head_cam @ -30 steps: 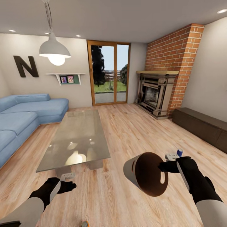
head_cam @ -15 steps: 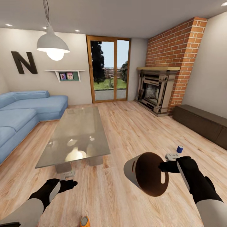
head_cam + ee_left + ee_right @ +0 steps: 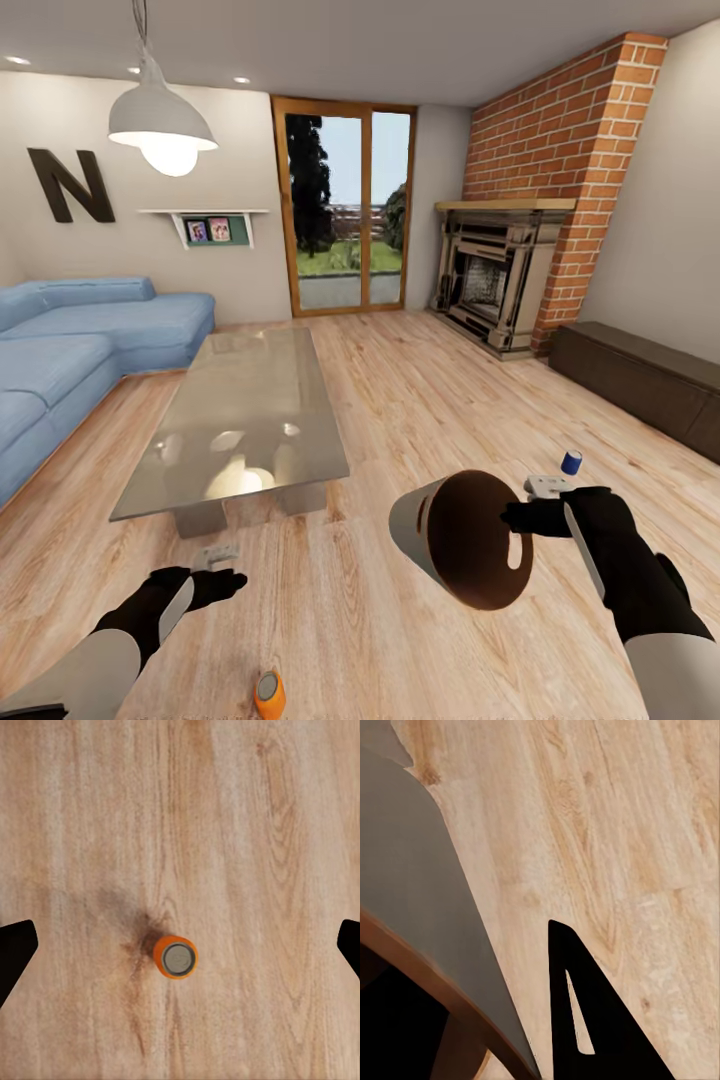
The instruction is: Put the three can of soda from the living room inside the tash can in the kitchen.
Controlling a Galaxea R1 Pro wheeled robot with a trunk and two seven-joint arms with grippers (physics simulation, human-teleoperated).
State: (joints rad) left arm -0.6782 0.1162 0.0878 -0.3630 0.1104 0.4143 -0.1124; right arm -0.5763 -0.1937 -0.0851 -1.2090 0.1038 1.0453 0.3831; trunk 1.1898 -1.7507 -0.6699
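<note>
Beside low table (image 3: 235,420), orange can (image 3: 268,692), sofa (image 3: 70,345)

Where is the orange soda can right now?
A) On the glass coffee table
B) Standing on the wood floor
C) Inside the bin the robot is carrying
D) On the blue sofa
B: the orange can stands upright on the wood floor, seen top-down beneath the open left gripper.

left hand (image 3: 222,580): open, low | right hand (image 3: 512,517): clamped, raised
</note>
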